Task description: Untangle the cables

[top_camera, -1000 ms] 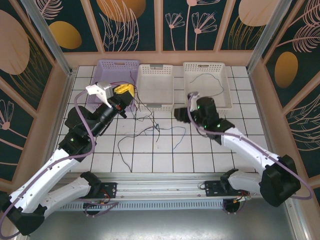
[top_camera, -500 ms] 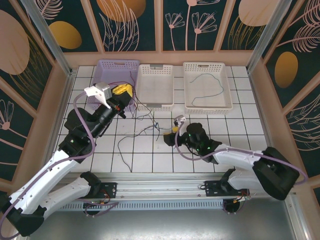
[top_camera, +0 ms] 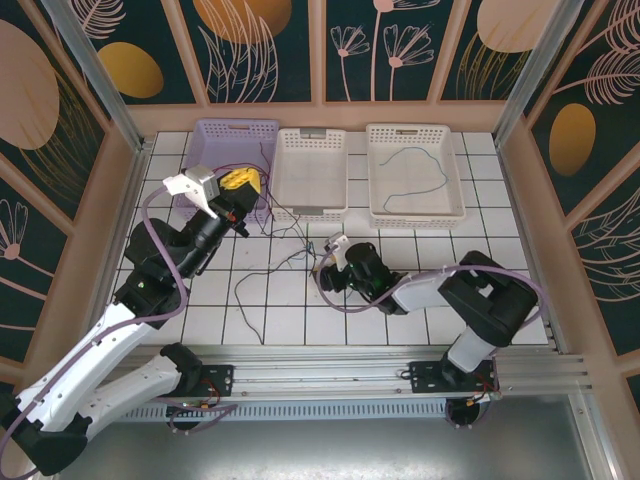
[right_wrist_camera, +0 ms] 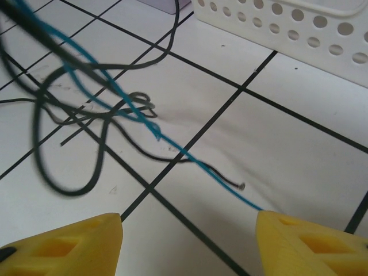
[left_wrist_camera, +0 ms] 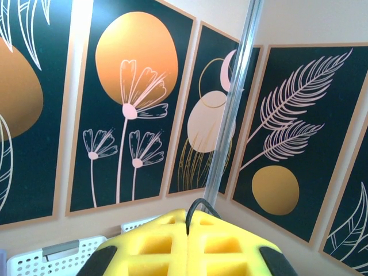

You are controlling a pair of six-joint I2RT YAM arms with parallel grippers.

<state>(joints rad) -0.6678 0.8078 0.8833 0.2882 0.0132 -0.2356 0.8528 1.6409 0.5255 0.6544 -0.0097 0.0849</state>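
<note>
The cables lie in a loose tangle [top_camera: 298,248] on the white tiles at mid-table, dark strands with a teal one through them. My left gripper [top_camera: 240,183] is raised beside the lilac basket, shut on a dark cable [left_wrist_camera: 199,206] that loops out from between its yellow fingers [left_wrist_camera: 230,244]. My right gripper [top_camera: 326,270] hovers low just right of the tangle, open. In the right wrist view the teal cable [right_wrist_camera: 144,123] runs diagonally toward the right finger [right_wrist_camera: 310,244], crossing a dark cable's loose end [right_wrist_camera: 240,186]. Nothing is between those fingers.
Three baskets stand along the back: a lilac basket [top_camera: 222,133], a white basket [top_camera: 312,150] in the middle, and a second white basket [top_camera: 380,205] holding a blue cable [top_camera: 420,172]. A dark strand trails toward the front [top_camera: 245,305]. Walls close in both sides.
My right arm has swung from by the right white basket down and left to the tangle, staying open. My left gripper has hardly moved, still gripping the dark cable.
</note>
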